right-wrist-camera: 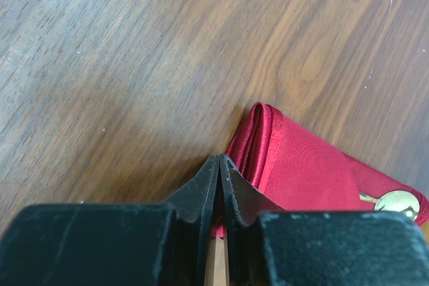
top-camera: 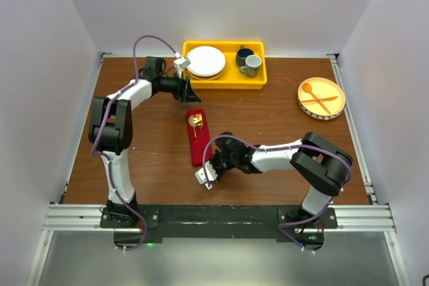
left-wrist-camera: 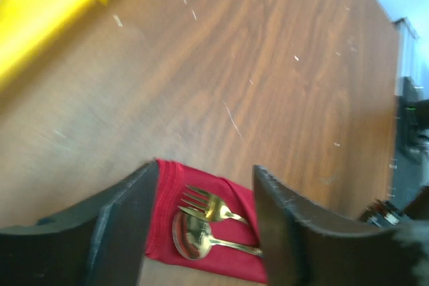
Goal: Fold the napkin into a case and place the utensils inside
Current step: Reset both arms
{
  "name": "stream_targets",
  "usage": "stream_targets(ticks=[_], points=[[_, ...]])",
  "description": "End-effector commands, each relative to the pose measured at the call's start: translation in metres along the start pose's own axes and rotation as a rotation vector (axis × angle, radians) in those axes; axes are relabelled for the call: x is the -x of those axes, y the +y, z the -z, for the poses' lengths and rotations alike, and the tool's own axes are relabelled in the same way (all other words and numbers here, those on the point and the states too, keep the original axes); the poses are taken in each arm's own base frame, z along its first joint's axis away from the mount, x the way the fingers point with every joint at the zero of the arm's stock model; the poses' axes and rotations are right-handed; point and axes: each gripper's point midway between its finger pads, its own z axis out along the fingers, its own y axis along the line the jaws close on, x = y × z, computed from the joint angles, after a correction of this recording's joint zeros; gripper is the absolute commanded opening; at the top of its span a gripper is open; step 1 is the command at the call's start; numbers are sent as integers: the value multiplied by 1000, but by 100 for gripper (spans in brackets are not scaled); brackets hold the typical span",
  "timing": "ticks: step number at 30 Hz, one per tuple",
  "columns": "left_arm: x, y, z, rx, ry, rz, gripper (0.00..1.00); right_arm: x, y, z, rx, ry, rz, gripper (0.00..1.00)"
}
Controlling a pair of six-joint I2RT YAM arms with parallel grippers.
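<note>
The napkin (top-camera: 199, 140), folded into a narrow red case, lies in the middle of the table. The gold utensils (top-camera: 196, 122) stick out of its far end. In the left wrist view a fork (left-wrist-camera: 211, 205) and a spoon (left-wrist-camera: 191, 236) rest on the red cloth (left-wrist-camera: 167, 185). My left gripper (top-camera: 188, 90) hovers just beyond that end, open, with nothing between its fingers (left-wrist-camera: 127, 219). My right gripper (top-camera: 216, 159) is at the case's near end. Its jaws (right-wrist-camera: 220, 157) are shut, with a sliver of the napkin's (right-wrist-camera: 301, 172) folded edge pinched between them.
A yellow tray (top-camera: 228, 84) at the back holds white plates (top-camera: 205, 61) and two mugs (top-camera: 249, 62). A round wooden plate (top-camera: 321, 98) sits at the right. White walls close in the table on three sides.
</note>
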Motion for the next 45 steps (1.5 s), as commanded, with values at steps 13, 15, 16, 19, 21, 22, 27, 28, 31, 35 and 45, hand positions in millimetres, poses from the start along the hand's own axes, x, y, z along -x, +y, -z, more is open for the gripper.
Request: stream_targets(ticks=[13,15,16,19,21,22,27,28,31,35,45], points=[[167,-33,137,523,-265,-499,100,47,-14,50,43,-44,-23,46],[171,-36,162,560,-283,-452,100,65,-28,69,0,-67,-57,49],[173,-32,173,609,-286,-429,100,69,-35,76,-29,-62,-79,52],[167,-37,195,667,-243,-373,100,83,-72,108,-166,-67,-231,59],[157,-38,210,703,-205,-337,100,73,-102,137,-284,-54,-423,66],[152,-35,215,735,-190,-318,100,69,-112,152,-325,-58,-485,70],[97,-38,214,745,-71,-205,100,7,-147,234,-629,36,-831,73],[90,-43,216,752,-70,-202,100,-1,-146,244,-663,52,-872,74],[57,-40,207,744,-53,-164,100,-31,-132,276,-771,106,-1041,77],[13,-17,200,796,13,-116,100,-71,-96,309,-905,195,-1271,79],[-56,1,166,824,120,-86,100,-119,-26,323,-1056,274,-1553,80]])
